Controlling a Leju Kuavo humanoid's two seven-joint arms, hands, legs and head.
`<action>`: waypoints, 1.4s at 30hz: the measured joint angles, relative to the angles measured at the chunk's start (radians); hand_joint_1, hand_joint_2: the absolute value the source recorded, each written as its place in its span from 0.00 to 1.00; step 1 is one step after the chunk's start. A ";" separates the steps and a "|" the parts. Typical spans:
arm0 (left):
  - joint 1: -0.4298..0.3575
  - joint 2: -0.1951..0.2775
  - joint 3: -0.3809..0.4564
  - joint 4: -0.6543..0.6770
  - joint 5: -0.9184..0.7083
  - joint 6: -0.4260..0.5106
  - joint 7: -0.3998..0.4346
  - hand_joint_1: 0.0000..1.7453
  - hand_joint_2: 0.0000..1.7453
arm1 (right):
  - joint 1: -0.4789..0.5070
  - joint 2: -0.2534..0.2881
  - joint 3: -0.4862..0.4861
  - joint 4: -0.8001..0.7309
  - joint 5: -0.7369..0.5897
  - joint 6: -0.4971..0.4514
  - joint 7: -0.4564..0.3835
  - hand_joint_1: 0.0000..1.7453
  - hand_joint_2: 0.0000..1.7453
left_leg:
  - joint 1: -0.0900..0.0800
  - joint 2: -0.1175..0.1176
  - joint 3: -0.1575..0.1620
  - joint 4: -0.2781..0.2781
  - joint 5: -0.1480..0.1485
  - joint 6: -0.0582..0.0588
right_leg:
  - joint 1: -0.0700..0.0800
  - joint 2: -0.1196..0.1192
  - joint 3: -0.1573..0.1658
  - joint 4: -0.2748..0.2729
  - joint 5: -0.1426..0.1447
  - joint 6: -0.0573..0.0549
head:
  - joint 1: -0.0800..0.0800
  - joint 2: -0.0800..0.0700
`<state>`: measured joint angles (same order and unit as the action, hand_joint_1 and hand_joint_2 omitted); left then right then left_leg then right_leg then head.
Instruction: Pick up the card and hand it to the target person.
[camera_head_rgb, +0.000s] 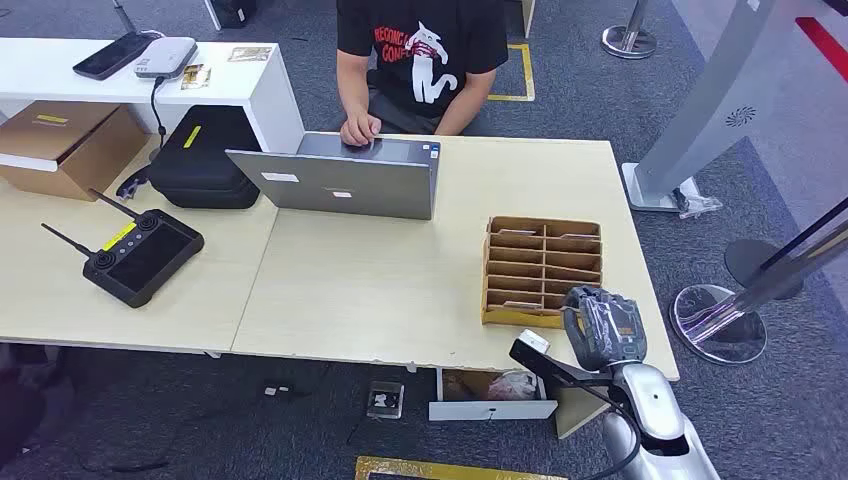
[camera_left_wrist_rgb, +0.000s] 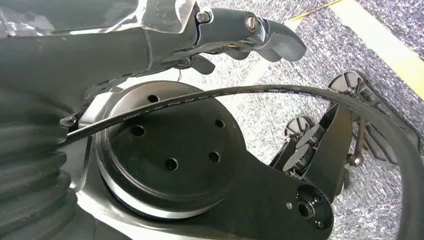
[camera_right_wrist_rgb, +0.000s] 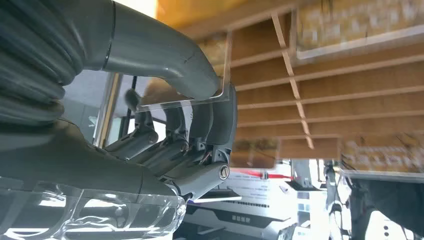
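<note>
Here, right robot hand (camera_head_rgb: 604, 328) at the card rack (camera_head_rgb: 542, 270) on the tabletop (camera_head_rgb: 380, 290), pinching a clear card (camera_right_wrist_rgb: 182, 102).
Right wrist view: thumb on one face of the card, dark fingers (camera_right_wrist_rgb: 210, 125) on the other, rack slots just beyond. Light wood tabletop, grey carpet around it. Far across from the robot hand sits a person (camera_head_rgb: 420, 60) with an open laptop (camera_head_rgb: 340, 175); well off to its left, a black controller (camera_head_rgb: 140, 255) and a black case (camera_head_rgb: 205, 155). In the head view the card is hidden by the hand. Left robot hand (camera_left_wrist_rgb: 240, 30) hangs over the carpet, fingers partly cut off; can't tell its state.
</note>
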<state>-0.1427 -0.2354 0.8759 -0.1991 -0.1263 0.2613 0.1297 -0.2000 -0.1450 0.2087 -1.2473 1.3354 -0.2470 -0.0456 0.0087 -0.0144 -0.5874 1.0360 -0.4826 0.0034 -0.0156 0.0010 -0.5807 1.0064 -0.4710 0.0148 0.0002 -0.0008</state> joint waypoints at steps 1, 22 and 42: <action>0.000 0.000 0.000 0.000 0.002 0.000 -0.001 0.00 0.00 | 0.000 0.000 0.000 -0.002 0.000 0.001 0.000 0.96 1.00 | 0.000 0.000 0.000 0.000 0.000 0.000 | 0.000 0.000 0.000 0.000 0.000 0.000 | 0.000 0.000; 0.002 0.005 0.000 0.000 0.018 0.005 -0.033 0.00 0.00 | -0.038 0.000 0.000 -0.033 -0.093 -0.046 -0.061 1.00 1.00 | 0.000 0.000 -0.001 0.000 0.000 0.000 | 0.000 0.000 0.000 0.000 0.001 0.000 | 0.000 0.000; 0.020 0.006 -0.021 0.000 -0.009 0.053 -0.072 0.00 0.00 | -0.593 0.131 0.102 0.356 -0.220 -0.037 -0.136 1.00 1.00 | 0.001 0.000 0.000 0.000 0.001 -0.001 | 0.000 0.001 0.000 0.002 0.001 -0.001 | 0.000 0.000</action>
<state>-0.1230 -0.2292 0.8547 -0.1991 -0.1350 0.3144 0.0580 -0.7933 -0.0142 0.3109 -0.8917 1.1152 -0.2844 -0.1816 0.0094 -0.0140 -0.5874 1.0359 -0.4815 0.0025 -0.0151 0.0018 -0.5807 1.0083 -0.4700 0.0143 0.0000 -0.0008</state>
